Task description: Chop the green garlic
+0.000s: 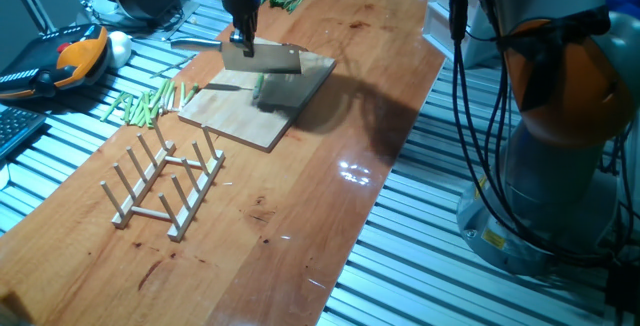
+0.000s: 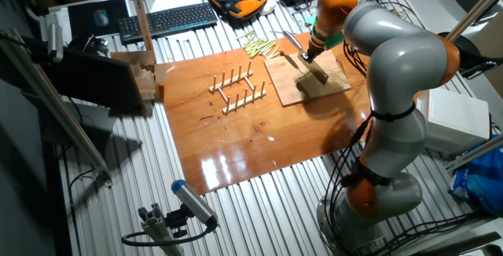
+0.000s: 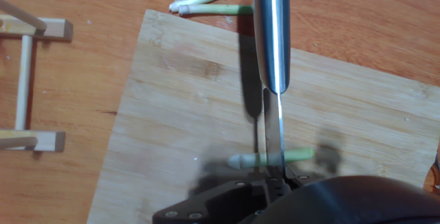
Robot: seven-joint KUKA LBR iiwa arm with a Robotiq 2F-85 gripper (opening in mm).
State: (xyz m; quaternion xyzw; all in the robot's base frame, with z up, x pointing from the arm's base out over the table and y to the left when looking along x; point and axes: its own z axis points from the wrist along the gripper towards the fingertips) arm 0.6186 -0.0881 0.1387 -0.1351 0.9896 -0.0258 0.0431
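Fingers clamped on the top edge of the knife blade; blade edge hangs above the green garlic on the cutting board. Judgement: press straight down, blade square to stalk, so the piece does not roll.

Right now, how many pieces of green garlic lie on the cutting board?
1. The green garlic lies across the middle of the cutting board, right under the knife. The blade may hide small cut bits.

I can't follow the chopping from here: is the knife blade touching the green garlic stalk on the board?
No. In the hand view the knife blade crosses directly over the green garlic on the cutting board, but the fixed views show it hanging clear above the stalk.
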